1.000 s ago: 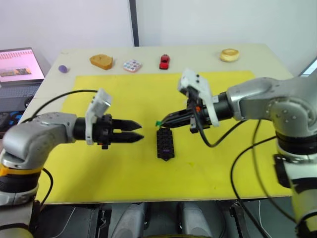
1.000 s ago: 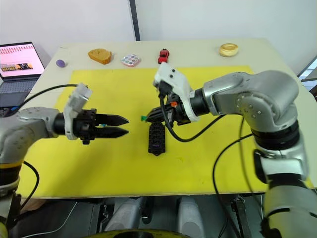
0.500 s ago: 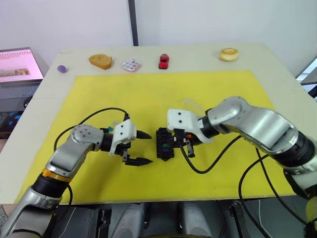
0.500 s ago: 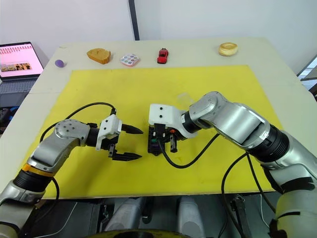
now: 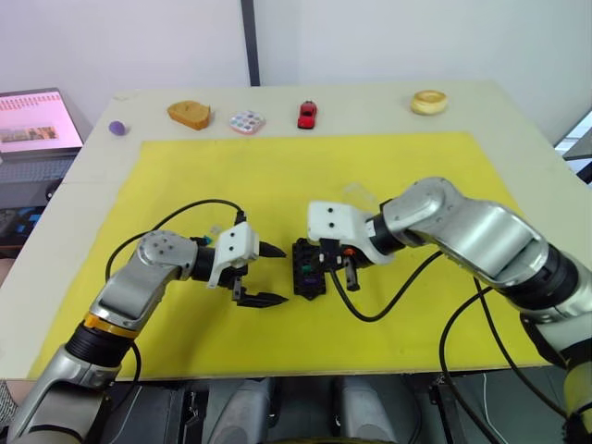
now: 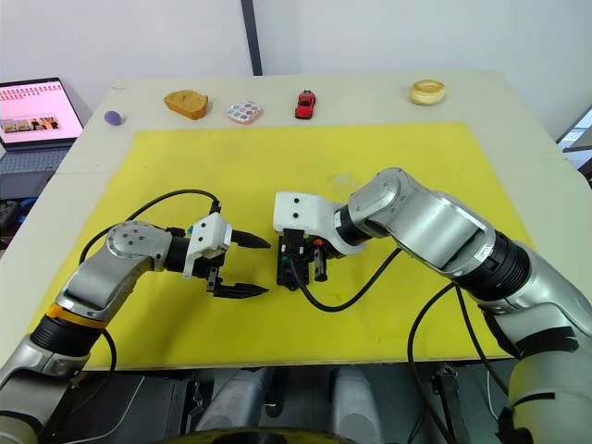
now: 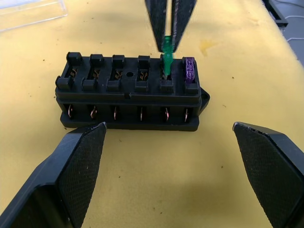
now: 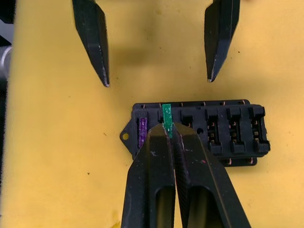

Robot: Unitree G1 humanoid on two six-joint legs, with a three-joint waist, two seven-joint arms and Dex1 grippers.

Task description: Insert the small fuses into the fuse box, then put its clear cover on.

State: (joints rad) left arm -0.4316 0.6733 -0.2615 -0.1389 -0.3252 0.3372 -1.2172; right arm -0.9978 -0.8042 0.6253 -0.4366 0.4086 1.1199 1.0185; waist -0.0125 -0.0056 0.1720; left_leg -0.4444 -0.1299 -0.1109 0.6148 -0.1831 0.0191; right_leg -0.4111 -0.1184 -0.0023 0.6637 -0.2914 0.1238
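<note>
The black fuse box (image 7: 128, 92) lies on the yellow mat (image 5: 203, 176). A purple fuse (image 7: 189, 71) sits in its end slot. Beside it a green fuse (image 7: 167, 56) stands upright in the neighbouring slot, and my right gripper (image 8: 169, 129) is shut on its top from above. My left gripper (image 5: 278, 275) is open wide just to the left of the box, low over the mat, touching nothing. The clear cover (image 7: 28, 12) lies on the mat just beyond the box, also faintly seen as the cover (image 5: 358, 193).
Along the table's far edge sit a purple ball (image 5: 116, 128), a brown bread-like piece (image 5: 189, 114), a pastel tile (image 5: 247, 121), a red toy car (image 5: 307, 114) and a tan ring (image 5: 428, 101). A laptop (image 5: 32, 120) stands off the table's left.
Both arms have come down from above the mat to the box. The right gripper lowered the green fuse into a slot. The left gripper opened wider beside the box.
</note>
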